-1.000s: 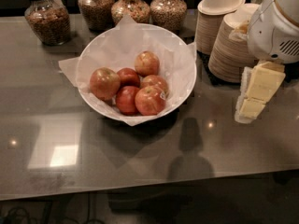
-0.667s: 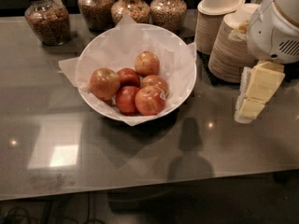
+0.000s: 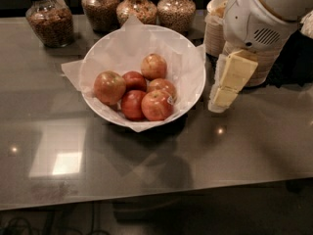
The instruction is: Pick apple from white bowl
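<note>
The white bowl [image 3: 191, 65], lined with crinkled white paper, stands on the dark table and holds several apples. The apple [image 3: 109, 87], the largest one, red-orange with yellowish patches, lies at the bowl's left side. Smaller red apples [image 3: 134, 81] lie beside it, and one with a sticker [image 3: 156, 105] lies at the front. My gripper [image 3: 218, 103] hangs from the white arm just right of the bowl's rim, pointing down toward the table. It is apart from the apples and holds nothing that I can see.
Glass jars of grains [image 3: 49, 21] stand along the back edge behind the bowl. Stacks of tan paper bowls [image 3: 215, 28] stand at the back right, behind my arm. The grey table [image 3: 98, 165] extends in front of the bowl.
My gripper and arm have moved left, from well right of the bowl to right beside its rim. The bowl and apples have not moved.
</note>
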You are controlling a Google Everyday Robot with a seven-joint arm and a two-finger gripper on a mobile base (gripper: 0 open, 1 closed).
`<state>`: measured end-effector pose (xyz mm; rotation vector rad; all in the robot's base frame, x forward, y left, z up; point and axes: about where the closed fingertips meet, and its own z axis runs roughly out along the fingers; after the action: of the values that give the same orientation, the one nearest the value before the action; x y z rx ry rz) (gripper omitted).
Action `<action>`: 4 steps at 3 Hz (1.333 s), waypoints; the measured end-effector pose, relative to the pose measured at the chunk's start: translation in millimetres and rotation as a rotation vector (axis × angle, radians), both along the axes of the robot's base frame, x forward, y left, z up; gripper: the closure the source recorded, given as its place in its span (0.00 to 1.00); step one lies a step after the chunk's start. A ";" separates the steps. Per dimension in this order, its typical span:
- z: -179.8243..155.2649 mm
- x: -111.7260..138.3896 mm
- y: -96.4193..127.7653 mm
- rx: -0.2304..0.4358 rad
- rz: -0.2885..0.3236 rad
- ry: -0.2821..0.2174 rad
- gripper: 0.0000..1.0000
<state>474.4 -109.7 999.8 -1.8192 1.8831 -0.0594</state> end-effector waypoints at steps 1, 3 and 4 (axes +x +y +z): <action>0.0 0.0 0.0 0.000 0.000 0.000 0.00; 5.9 14.5 45.9 0.188 0.085 -0.005 0.00; 13.3 21.3 80.8 0.250 0.201 0.013 0.00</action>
<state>495.8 -28.9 1013.0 -1.8254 1.6239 0.2471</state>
